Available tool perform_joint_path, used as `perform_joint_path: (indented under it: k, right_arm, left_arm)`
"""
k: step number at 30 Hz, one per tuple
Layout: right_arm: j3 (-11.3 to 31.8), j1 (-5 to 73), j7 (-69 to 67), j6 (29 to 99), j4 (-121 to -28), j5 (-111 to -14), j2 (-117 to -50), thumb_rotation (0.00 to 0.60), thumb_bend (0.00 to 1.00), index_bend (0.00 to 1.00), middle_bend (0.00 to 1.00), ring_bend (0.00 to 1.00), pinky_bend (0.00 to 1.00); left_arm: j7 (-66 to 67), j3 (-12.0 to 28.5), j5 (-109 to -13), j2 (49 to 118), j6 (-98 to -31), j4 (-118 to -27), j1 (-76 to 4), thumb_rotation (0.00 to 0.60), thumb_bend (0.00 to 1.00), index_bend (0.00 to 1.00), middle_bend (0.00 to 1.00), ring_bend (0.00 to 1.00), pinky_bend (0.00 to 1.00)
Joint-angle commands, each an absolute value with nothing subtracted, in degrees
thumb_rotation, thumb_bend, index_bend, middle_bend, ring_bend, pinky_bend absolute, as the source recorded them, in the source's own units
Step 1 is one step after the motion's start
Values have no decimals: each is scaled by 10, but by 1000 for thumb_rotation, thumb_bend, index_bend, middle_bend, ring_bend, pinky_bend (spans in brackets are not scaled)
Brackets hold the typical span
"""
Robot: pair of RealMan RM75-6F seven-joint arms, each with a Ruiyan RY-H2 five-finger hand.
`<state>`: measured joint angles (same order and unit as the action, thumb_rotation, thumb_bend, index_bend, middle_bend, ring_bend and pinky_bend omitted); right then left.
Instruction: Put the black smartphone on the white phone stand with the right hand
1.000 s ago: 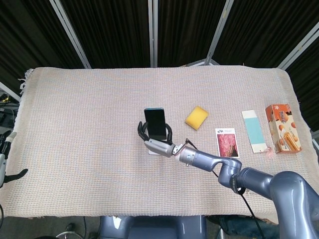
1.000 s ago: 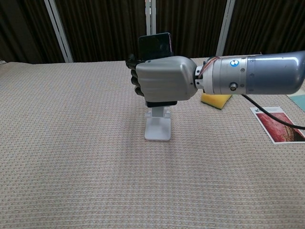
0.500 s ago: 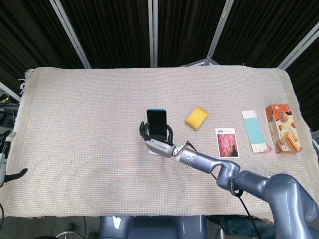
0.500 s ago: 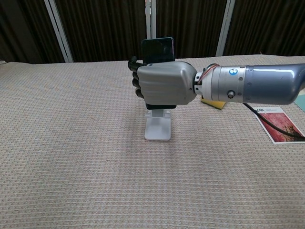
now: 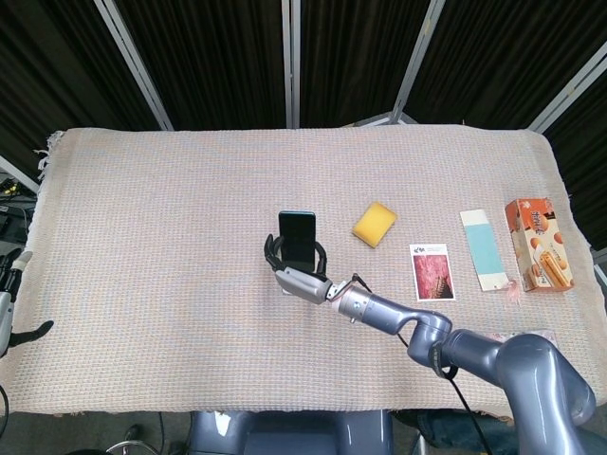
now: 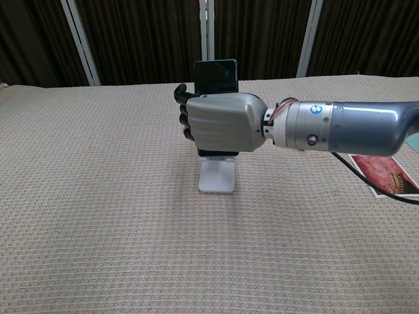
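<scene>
The black smartphone (image 5: pixel 296 237) (image 6: pixel 215 73) stands upright near the table's middle, gripped around its lower half by my right hand (image 5: pixel 298 275) (image 6: pixel 221 122). Directly beneath it sits the white phone stand (image 6: pixel 217 176), its base flat on the cloth; the hand hides the stand's upper part, so I cannot tell whether the phone rests on it. In the head view only a sliver of the stand (image 5: pixel 285 288) shows beside the hand. My left hand (image 5: pixel 8 313) hangs at the far left edge, off the table, holding nothing, its fingers hard to make out.
A yellow sponge (image 5: pixel 374 224) lies right of the phone. Further right lie a red picture card (image 5: pixel 432 271), a pale blue-and-white card (image 5: pixel 485 249) and an orange snack box (image 5: pixel 539 244). The beige woven cloth (image 5: pixel 152 218) covers the table.
The right hand has lowered the phone slightly toward the stand and straightened it upright. The forearm has dropped and drawn nearer to me.
</scene>
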<state>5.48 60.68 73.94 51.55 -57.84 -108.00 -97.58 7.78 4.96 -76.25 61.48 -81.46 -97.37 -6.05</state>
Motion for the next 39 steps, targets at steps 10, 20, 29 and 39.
perform_joint_path:
  k: [10, 20, 29, 39]
  right_arm:
    - [49, 606, 728, 524, -569, -1077, -985, 600, 213, 466, 449, 376, 275]
    - [48, 598, 733, 523, -566, -1063, -991, 600, 197, 203, 241, 345, 253]
    - [46, 594, 731, 534, -565, -1060, -989, 600, 197, 181, 219, 344, 251]
    - [41, 574, 720, 576, -598, -1064, -958, 600, 197, 126, 201, 344, 250]
  left_arm:
    - [77, 51, -758, 615, -814, -972, -61, 600, 0, 0, 0, 0, 0]
    - [78, 51, -756, 615, -813, -972, -62, 600, 0, 0, 0, 0, 0]
    - [80, 50, -755, 616, -811, -972, -63, 600, 0, 0, 0, 0, 0]
    - [83, 48, -760, 617, -813, -975, -62, 600, 0, 0, 0, 0, 0]
